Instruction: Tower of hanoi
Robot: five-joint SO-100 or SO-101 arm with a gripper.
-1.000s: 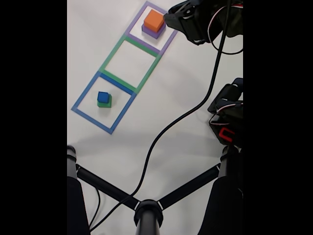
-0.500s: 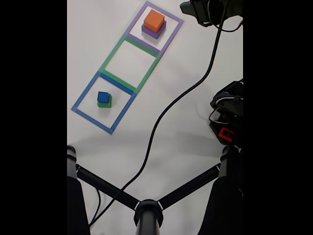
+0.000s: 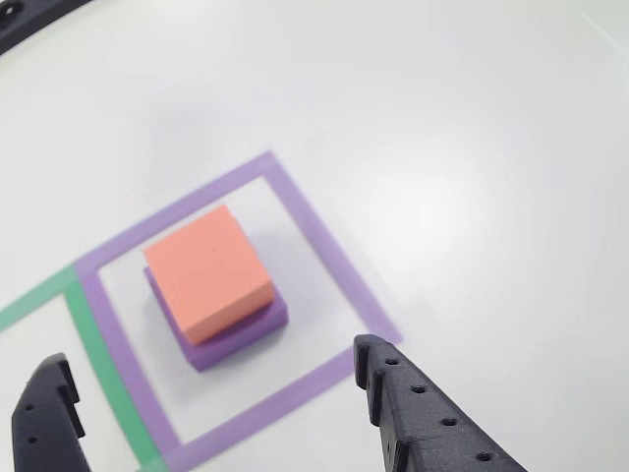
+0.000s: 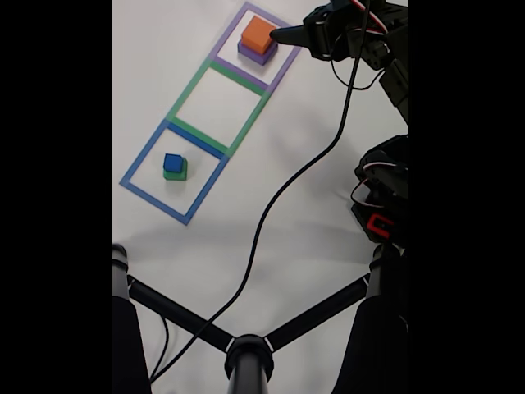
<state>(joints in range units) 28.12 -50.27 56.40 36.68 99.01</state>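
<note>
An orange block sits on a wider purple block inside the purple taped square. In the other view my gripper is open, with one black finger at the lower left and one at the lower right, both short of the stack. The fixed view puts the gripper just right of the orange block, with nothing held. A small blue block rests on a green block in the blue square. Between them, the green square holds nothing.
A black cable curves across the white table from the arm down to a black tripod hub at the bottom. The arm's base, with a red part, stands at the right edge.
Half a second ago the gripper was up at the top right, away from the stack. It has swung back left and down, and its tip now lies beside the orange block.
</note>
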